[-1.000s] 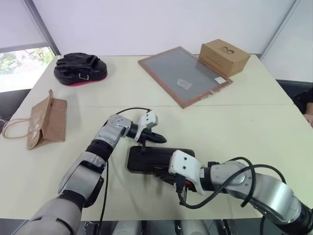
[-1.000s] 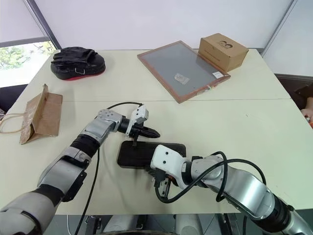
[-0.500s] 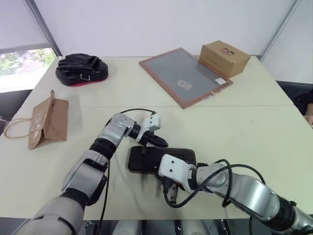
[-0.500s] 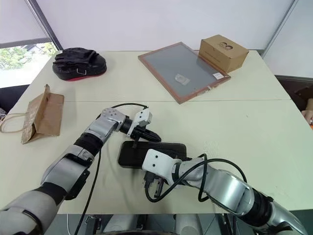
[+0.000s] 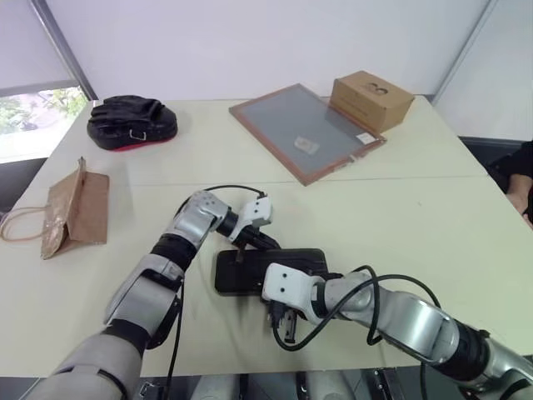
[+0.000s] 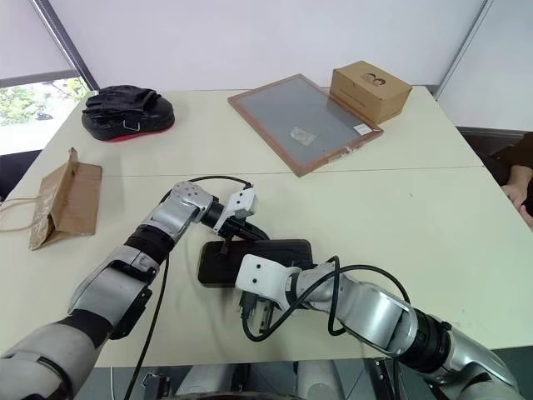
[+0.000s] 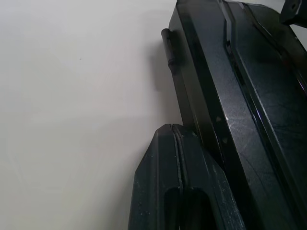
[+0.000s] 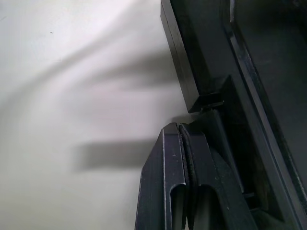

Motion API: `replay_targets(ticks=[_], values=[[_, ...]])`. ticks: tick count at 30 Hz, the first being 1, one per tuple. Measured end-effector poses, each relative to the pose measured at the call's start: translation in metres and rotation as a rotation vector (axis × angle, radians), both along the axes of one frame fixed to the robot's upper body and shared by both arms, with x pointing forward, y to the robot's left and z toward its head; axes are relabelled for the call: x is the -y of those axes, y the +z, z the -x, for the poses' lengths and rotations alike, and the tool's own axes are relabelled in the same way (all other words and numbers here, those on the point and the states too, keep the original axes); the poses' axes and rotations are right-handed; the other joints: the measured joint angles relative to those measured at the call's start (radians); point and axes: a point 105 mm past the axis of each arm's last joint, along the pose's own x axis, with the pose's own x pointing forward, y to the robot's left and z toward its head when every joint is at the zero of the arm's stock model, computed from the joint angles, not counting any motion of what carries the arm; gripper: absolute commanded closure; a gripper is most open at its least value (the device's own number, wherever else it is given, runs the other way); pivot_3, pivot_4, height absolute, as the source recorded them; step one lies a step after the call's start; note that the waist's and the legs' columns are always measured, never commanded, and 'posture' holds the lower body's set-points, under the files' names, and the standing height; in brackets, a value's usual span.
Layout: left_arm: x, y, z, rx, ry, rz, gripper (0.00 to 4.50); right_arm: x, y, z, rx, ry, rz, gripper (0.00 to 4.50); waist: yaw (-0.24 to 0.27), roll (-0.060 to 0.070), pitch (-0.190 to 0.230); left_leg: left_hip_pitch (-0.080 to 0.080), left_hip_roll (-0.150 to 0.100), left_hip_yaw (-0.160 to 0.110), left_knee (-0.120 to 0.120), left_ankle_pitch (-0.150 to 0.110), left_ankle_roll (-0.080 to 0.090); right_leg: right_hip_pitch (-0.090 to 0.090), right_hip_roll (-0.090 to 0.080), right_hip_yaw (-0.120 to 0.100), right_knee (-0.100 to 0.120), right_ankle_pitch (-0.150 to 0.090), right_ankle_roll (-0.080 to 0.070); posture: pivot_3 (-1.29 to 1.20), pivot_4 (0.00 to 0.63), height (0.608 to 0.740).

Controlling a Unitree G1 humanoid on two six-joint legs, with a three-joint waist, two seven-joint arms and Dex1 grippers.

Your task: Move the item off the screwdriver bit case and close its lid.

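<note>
With the kraft-paper bag (image 5: 73,210) already off at the table's nine o'clock, your bit case (image 5: 250,271) lies lid-down near six o'clock, both clenched, empty grippers, left (image 5: 265,242) and right (image 5: 281,327), bracketing it, probably to press the latch home; no writing is legible.

We are counting one screwdriver bit case (image 5: 268,270), lying dark and flat at the lower centre of the frame with its one lid (image 6: 258,260) down. We are seeing one kraft-paper bag (image 5: 77,209) at the left edge, one black pouch (image 5: 132,122) at the upper left, one red-framed grey panel (image 5: 304,131) at upper centre, and one cardboard box (image 5: 371,100) at the upper right. We are counting two grippers, left gripper (image 5: 268,243) and right gripper (image 5: 281,327), on one table (image 5: 416,208).
</note>
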Motion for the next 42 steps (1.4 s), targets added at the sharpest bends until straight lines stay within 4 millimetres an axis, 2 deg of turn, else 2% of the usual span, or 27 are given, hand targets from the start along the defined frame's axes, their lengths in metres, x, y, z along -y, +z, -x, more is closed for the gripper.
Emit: replay_targets(ticks=[14,31,34,38,42], values=[[-0.016,0.0,0.004,-0.025,0.048,-0.037,4.5,-0.01,-0.002,-0.003,0.042,0.07,0.013,4.46,-0.027,0.0,0.0,0.001,0.004,-0.001,0.0,0.0,0.0,-0.001,0.005,0.001,0.002,0.0,-0.001,0.0,0.15,0.74],[-0.029,0.001,0.011,0.001,0.053,-0.114,4.5,-0.02,-0.003,-0.002,0.127,0.144,0.038,4.46,-0.03,0.002,-0.002,0.002,0.007,-0.001,-0.001,0.0,0.0,-0.002,0.008,0.001,0.002,0.001,-0.004,0.0,0.15,0.74],[-0.021,-0.004,0.006,0.025,0.061,-0.064,4.5,-0.017,-0.005,-0.004,0.119,0.127,0.048,4.46,-0.022,0.007,-0.01,0.005,0.007,-0.001,-0.001,0.0,0.0,0.002,0.007,0.001,0.001,0.001,-0.004,0.0,0.15,0.74],[0.01,-0.006,-0.004,0.095,0.084,0.054,4.5,-0.009,-0.007,-0.008,0.087,0.062,0.048,4.46,0.007,0.008,-0.011,0.016,0.006,-0.002,-0.001,0.0,0.0,0.016,0.006,0.0,-0.003,-0.001,0.0,0.0,0.15,0.74],[0.032,-0.001,-0.009,0.148,0.092,0.142,4.5,0.001,-0.004,-0.011,-0.026,-0.054,-0.024,4.46,0.026,0.007,-0.01,0.015,0.003,-0.002,0.0,0.0,0.0,0.016,0.003,0.0,-0.004,-0.002,0.002,0.0,0.15,0.74]])
